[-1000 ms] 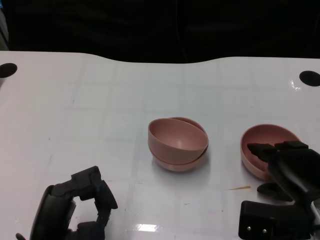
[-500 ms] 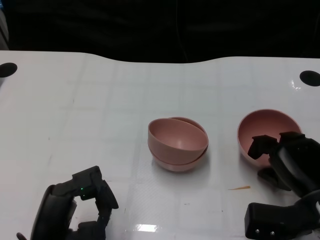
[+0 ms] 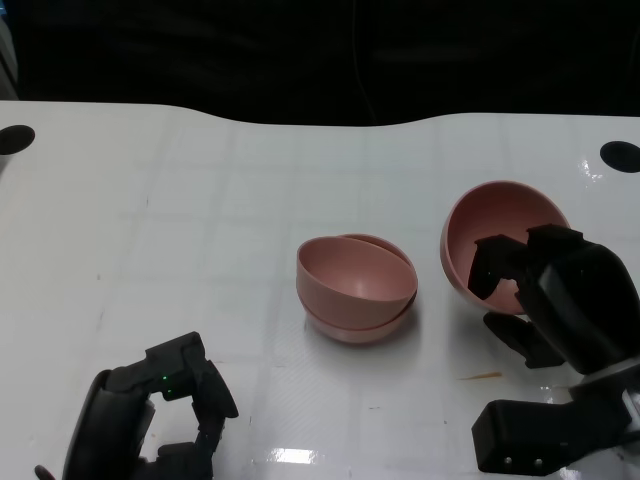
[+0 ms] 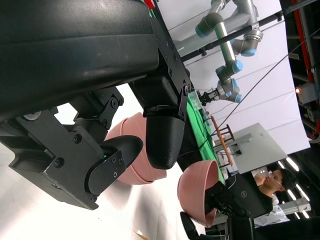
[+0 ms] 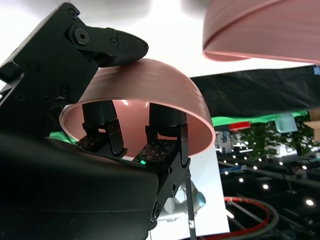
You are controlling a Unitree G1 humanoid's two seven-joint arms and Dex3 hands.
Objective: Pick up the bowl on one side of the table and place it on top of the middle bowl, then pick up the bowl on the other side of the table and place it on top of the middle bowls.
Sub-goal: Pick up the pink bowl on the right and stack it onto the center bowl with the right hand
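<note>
My right hand (image 3: pixel 560 300) now has the right-side bowl (image 3: pixel 495 240) pinched by its rim, lifted and tilted, ready to carry to the middle stack (image 3: pixel 355 288); my left hand (image 3: pixel 165 410) idles, holding nothing

The table (image 3: pixel 180 200) was white and glossy, with a faint grid of lines and a glare patch at 6 o'clock; its far edge curved in at 12 o'clock. Two black round holes (image 3: pixel 16 139) sat near its far corners, at 10 and 2 o'clock. Beyond it all was dark. The left wrist view showed a white wall (image 4: pixel 280 75), a grey-and-blue robot arm (image 4: pixel 225 55), a green surface (image 4: pixel 200 122), ceiling lights and a person (image 4: pixel 272 182).
</note>
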